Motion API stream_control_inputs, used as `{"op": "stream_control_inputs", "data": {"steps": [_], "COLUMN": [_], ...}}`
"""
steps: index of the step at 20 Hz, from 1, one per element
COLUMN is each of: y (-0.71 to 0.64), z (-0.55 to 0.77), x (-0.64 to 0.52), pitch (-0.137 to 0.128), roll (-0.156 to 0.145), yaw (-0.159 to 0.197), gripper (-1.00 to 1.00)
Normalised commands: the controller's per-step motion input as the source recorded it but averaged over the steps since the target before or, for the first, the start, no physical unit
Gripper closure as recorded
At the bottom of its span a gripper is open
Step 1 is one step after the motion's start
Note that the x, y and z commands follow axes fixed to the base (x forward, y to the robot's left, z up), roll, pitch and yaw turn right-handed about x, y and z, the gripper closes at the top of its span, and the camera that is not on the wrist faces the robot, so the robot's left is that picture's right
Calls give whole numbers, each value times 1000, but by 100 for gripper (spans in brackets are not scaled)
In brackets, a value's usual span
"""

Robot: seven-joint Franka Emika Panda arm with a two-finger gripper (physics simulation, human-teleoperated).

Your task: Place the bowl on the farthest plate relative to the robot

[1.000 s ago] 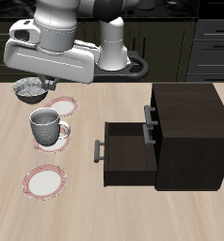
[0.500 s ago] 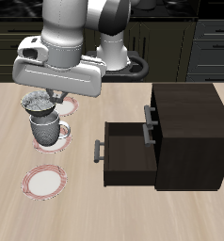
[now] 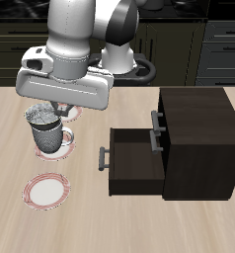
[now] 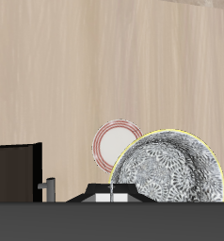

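Carrying the bowl (image 3: 40,118) frontward over the mug (image 3: 48,135), the pincer (image 3: 53,106) is gripping its rim while nearing the farthest plate (image 3: 47,190) at 8 o'clock on the bench (image 3: 139,222).

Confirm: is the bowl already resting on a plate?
No. The bowl is held up in the gripper, above the table.
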Motion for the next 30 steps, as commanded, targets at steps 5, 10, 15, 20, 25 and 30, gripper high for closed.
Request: {"op": "stream_control_inputs", "data": {"steps": [5,10,15,20,25,30], "y": [25,171,75,-90,-120,-102], "z": [-178,-307,-362,-303,-213,-213], "x": [95,48,15,-1,28,41], "pitch": [-37,2,21,27,24,25], "roll": [0,42,24,-17,-23,-21], "yaw": [-27,7,7,-6,-9,-20], "gripper": [100,100,100,100,100,100]}}
